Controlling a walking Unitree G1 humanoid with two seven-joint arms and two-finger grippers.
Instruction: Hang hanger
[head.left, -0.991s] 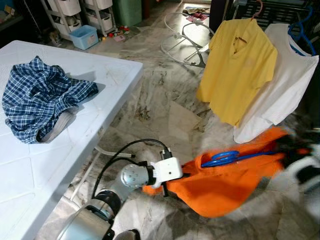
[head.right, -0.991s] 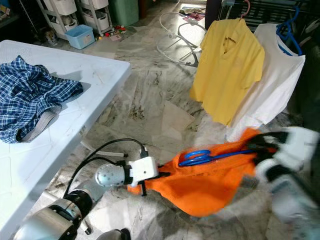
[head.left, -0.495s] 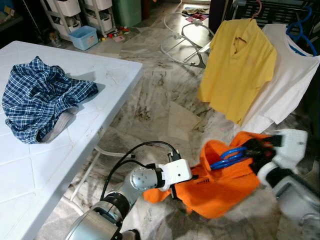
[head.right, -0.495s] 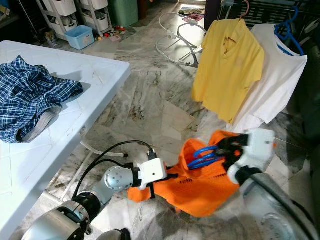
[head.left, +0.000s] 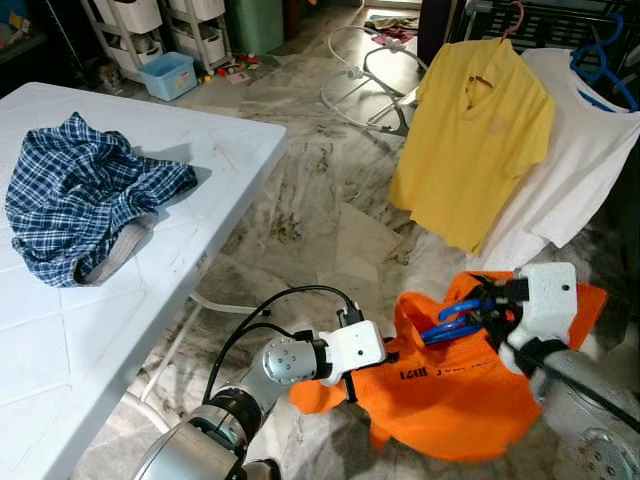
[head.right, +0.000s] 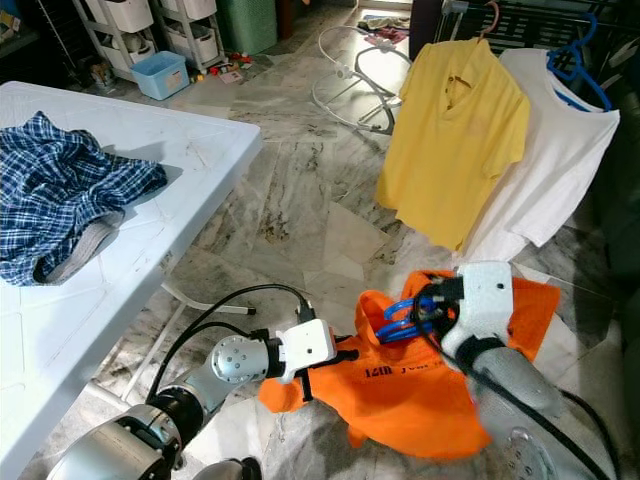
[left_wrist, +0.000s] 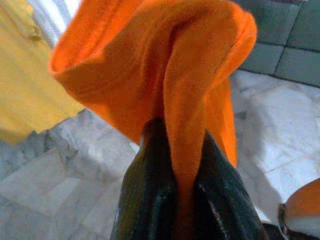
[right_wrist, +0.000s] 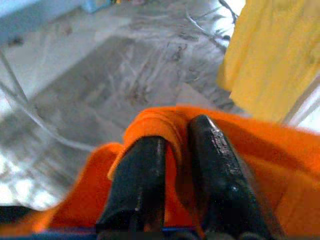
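— Where is the hanger?

— Blue hanger (head.right: 408, 318) threaded inside the orange shirt (head.left: 455, 385), hook end bunched at the collar, whole bundle held low above the marble floor (head.left: 300, 190), in front of the drying rack (head.right: 520, 15). Not yet on the rack.

— And the tools?

— Left tool (left_wrist: 182, 197) clamped tight on a fold of the orange cloth at the shirt's left edge, fabric squeezed between both black fingers. Right tool (right_wrist: 172, 165) likewise closed on a roll of orange cloth at the collar, just beside the blue hanger; grip on the hanger itself hard to tell.

— How to do this step well?

— Probably best to lift the collar end first so the hook stands free of the cloth, then raise toward the rail. Worth keeping the left side taut and level to stop the shirt sliding off the hanger's shoulder. Free rail space likely needed beside the yellow shirt (head.left: 475, 140) and the white shirt (head.left: 575, 150), both already hanging close together. Risk: hook buried in bunched fabric, catching nothing.

— Any writing?

— Dark print across the orange shirt's front, too small and creased to read. No other legible label. Plaid shirt (head.left: 80, 200) lying crumpled on the white tabletop (head.left: 150, 290), well apart.
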